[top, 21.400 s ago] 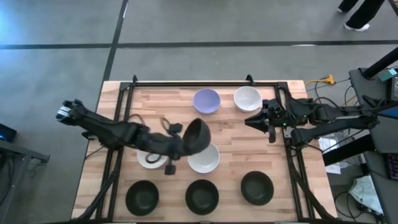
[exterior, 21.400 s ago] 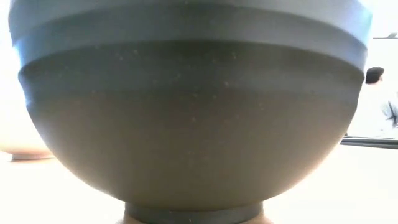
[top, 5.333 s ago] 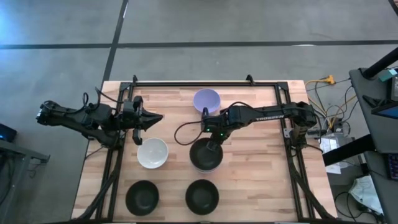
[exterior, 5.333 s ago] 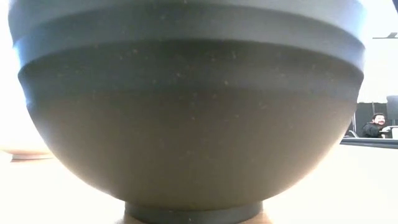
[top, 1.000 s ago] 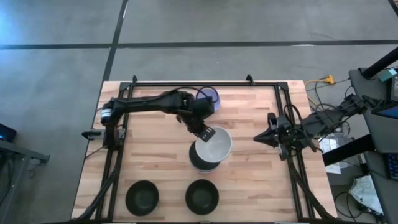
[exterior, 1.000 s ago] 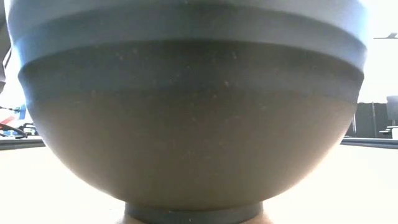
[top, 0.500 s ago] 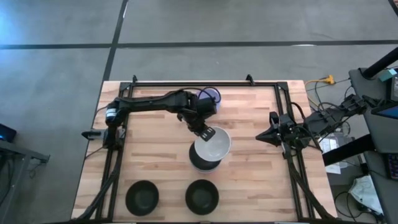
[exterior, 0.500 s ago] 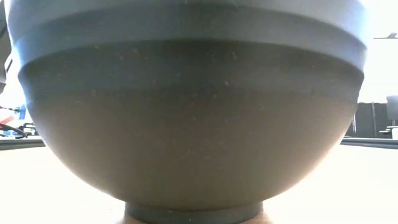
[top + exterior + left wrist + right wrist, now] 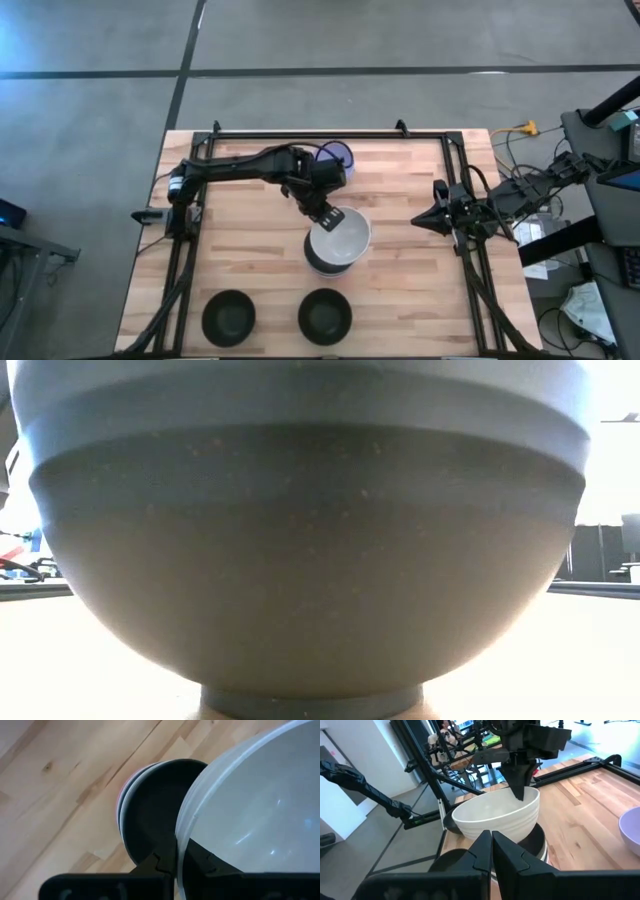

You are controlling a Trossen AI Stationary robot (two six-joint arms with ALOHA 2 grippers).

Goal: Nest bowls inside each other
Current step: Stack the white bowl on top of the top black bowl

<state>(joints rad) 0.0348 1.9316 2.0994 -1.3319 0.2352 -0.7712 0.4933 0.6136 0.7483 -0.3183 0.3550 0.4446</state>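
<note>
The left gripper (image 9: 330, 213), clamped on the rim of a white bowl (image 9: 340, 233), holds it tilted over a stack of nested bowls (image 9: 322, 260) at mid-table. Two black bowls (image 9: 229, 317) sit empty along the near edge, a lavender bowl (image 9: 338, 153) at the far side. The right gripper (image 9: 422, 220) waits pinched together at the table's right edge.

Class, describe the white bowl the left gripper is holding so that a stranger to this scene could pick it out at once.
Start at the wooden table and find the stack of bowls near its middle. The white bowl hangs tilted over that stack, its rim pinched by the left gripper. It is the only white bowl outside the stack, and the only one held.
</note>
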